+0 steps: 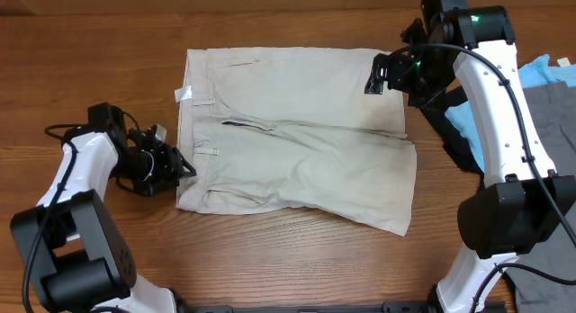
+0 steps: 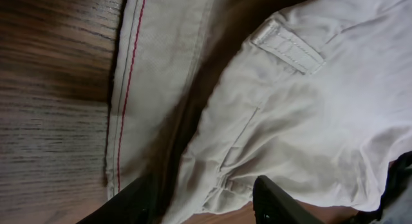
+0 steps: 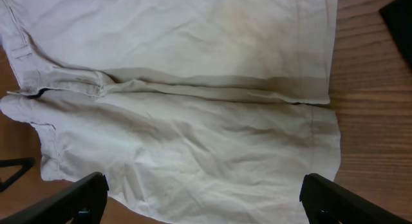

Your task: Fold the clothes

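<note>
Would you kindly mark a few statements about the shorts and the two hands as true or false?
1. The shorts lie spread on the table. True.
2. The right hand is shut on the shorts. False: its fingers stand wide apart over them.
3. A light blue garment lies beside the right arm. True.
4. The waistband lies at the right hand's side. False: it lies by the left hand.

matt creased cloth shorts (image 1: 297,138), wood-grain table (image 1: 90,43) — smooth, faint sheen
</note>
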Controlling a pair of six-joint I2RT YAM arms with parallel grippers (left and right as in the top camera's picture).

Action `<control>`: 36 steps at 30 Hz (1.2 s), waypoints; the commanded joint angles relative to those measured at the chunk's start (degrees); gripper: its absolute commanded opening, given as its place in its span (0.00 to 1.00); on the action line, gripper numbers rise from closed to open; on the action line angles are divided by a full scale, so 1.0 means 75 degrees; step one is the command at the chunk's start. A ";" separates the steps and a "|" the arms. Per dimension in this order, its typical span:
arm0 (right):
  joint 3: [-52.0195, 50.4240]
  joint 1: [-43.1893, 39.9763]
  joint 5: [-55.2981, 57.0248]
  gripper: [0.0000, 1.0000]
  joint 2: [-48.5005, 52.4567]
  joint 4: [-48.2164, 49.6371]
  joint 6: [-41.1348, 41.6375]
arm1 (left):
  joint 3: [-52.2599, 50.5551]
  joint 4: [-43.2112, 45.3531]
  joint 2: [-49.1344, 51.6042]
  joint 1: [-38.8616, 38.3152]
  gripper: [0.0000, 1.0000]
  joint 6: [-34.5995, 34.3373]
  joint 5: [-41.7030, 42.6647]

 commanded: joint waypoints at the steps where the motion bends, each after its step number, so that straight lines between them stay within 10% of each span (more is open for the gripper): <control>1: 0.0087 -0.0006 0.0050 1.00 -0.0134 0.0073 -0.0058 | -0.0052 0.0070 0.0064 -0.0029 0.53 0.0204 0.0219; 15: 0.0087 -0.0006 0.0050 1.00 -0.0134 0.0073 -0.0058 | -0.0723 0.0778 0.0087 -0.0029 0.48 0.0204 0.0425; 23: 0.0087 -0.0006 0.0050 1.00 -0.0134 0.0073 -0.0058 | -0.0717 0.0510 0.0073 -0.0029 0.04 0.0207 0.1169; 36: 0.0087 -0.0006 0.0050 1.00 -0.0134 0.0073 -0.0058 | -0.0659 -0.0702 -0.0434 -0.0026 0.04 0.0251 0.0691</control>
